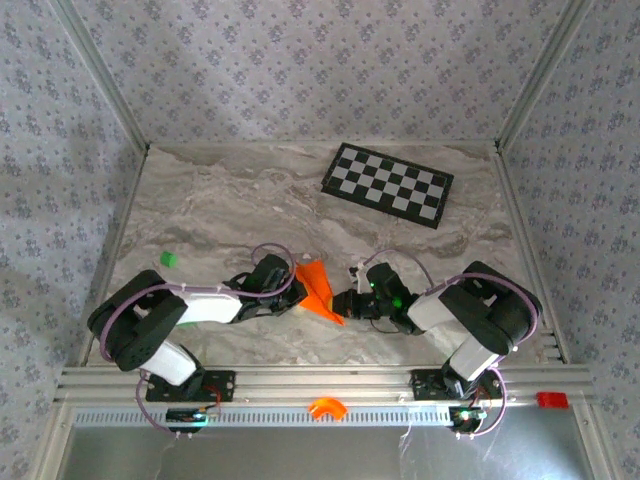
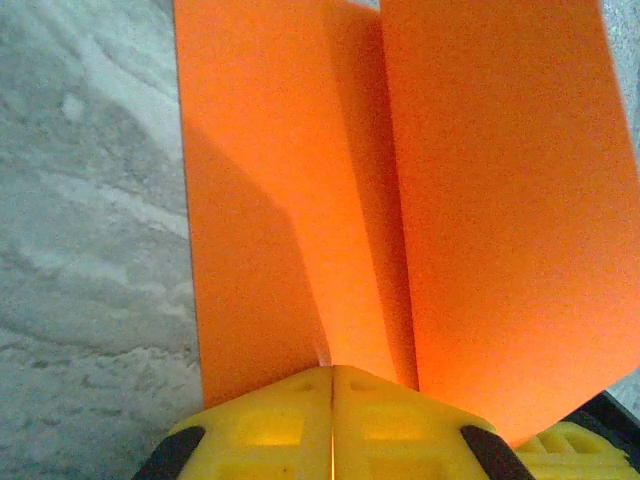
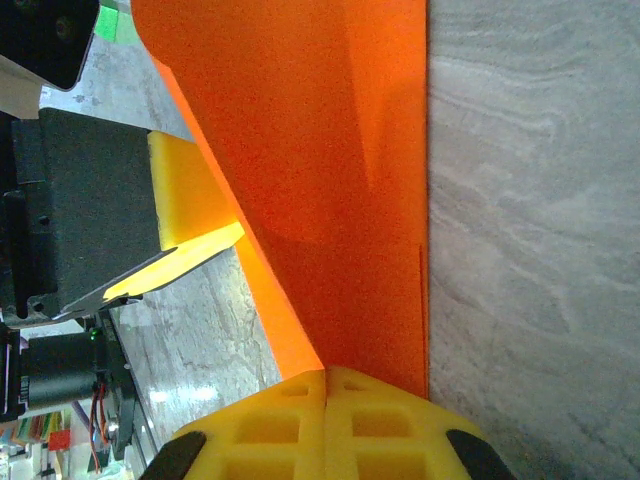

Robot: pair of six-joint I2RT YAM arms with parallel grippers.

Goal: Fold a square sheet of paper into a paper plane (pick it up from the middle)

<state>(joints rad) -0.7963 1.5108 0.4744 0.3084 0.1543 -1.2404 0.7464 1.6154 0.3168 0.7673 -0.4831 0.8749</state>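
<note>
The square sheet of paper (image 1: 317,288) is bright orange and folded into a pointed shape with a centre crease. It is held just above the marble table between both arms. My left gripper (image 1: 299,286) is shut on its left side. In the left wrist view the yellow fingers (image 2: 270,425) meet at the crease, and the paper (image 2: 300,180) spreads up in two flaps. My right gripper (image 1: 342,307) is shut on the pointed right end. In the right wrist view its jaws (image 3: 326,378) pinch the paper (image 3: 330,170), with a left finger (image 3: 190,200) behind it.
A black-and-white checkerboard (image 1: 387,184) lies at the back right of the table (image 1: 220,200). A tiny green piece (image 1: 169,259) sits at the left. A small orange arch-shaped part (image 1: 326,407) and a red item (image 1: 551,400) rest on the front rail.
</note>
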